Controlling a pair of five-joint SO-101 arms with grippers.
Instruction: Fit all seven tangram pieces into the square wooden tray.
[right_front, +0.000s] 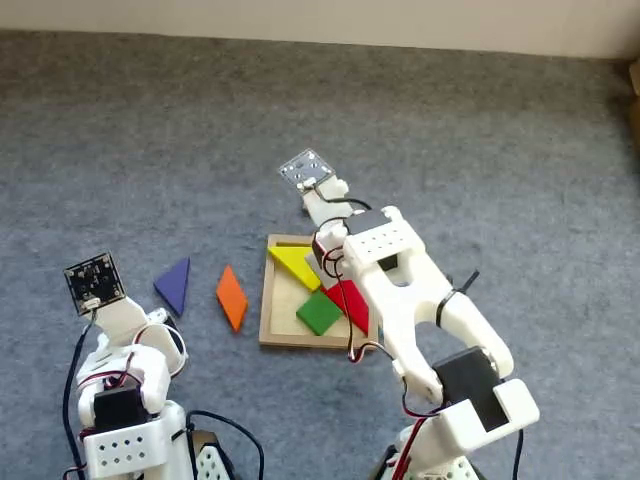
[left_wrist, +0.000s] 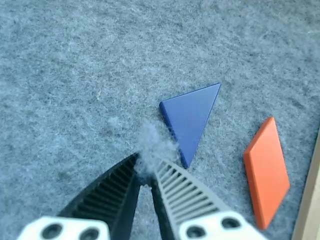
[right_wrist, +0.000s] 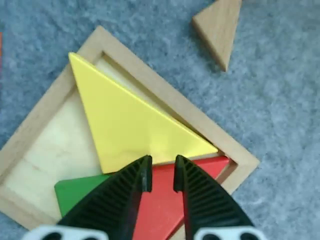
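Beneath right jaws, yellow triangle (right_wrist: 125, 125) in tray (right_wrist: 170, 95)

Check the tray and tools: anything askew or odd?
Yellow triangle looks unseated: in the right wrist view one corner rides over the rim of the wooden tray instead of lying inside it. Also, a tuft of grey fluff clings to the tips of the left tool.

Grey felt carpet (right_front: 480, 130) underneath everything. Pale wall strip (right_front: 320, 18) along twelve o'clock in the high view, brown object's edge (right_front: 636, 100) at two o'clock. Tuft of grey lint (left_wrist: 150, 142) on the left gripper's tips.
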